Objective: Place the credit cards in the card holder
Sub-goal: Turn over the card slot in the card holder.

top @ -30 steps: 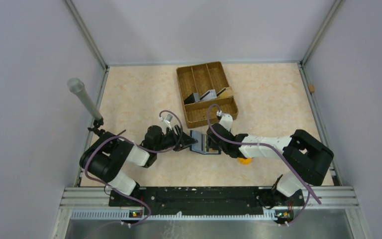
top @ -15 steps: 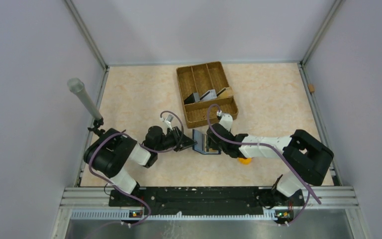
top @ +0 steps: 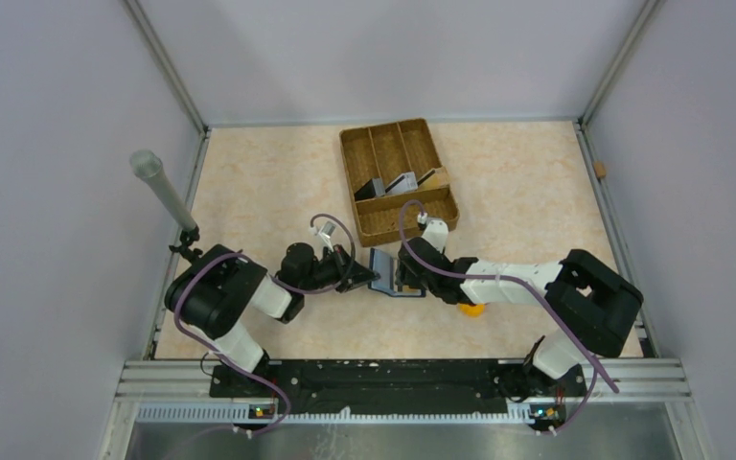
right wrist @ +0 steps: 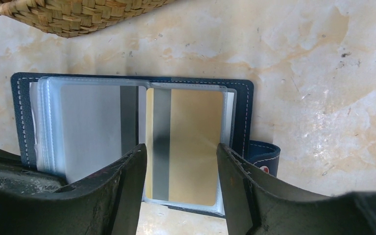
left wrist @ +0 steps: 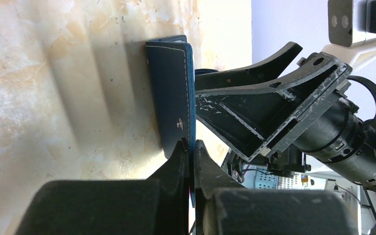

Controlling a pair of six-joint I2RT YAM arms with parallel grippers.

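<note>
Lying open on the pale marbled tabletop (top: 268, 192), the dark navy-blue folding card holder (right wrist: 243, 117) sits between the two grippers, just on the near side of the brown woven divided tray (top: 438, 218). In the right wrist view its long axis runs left to right, the white-stitched cover underneath and clear plastic sleeves facing up. Its navy snap tab (right wrist: 264, 154) sticks out at the lower right and carries a small red and white mark too small to read.

A gold plastic card (right wrist: 191, 142) lies in the right-hand sleeve, its long axis crosswise to the holder's and a dark stripe running down its left side. A silver-grey card (right wrist: 90, 127) with a similar stripe lies in the left-hand sleeve.

The right gripper (right wrist: 181, 149) points down over the gold card with its jaws well apart, one finger on each long side. Whether they press the card's edges I cannot tell.

The left gripper (left wrist: 189, 144) has its jaws pinched tight on the edge of the holder's cover, whose outer face bears a tiny pale emblem, unreadable. Three more cards (top: 402, 182) stand tilted in the tray's compartments.
</note>
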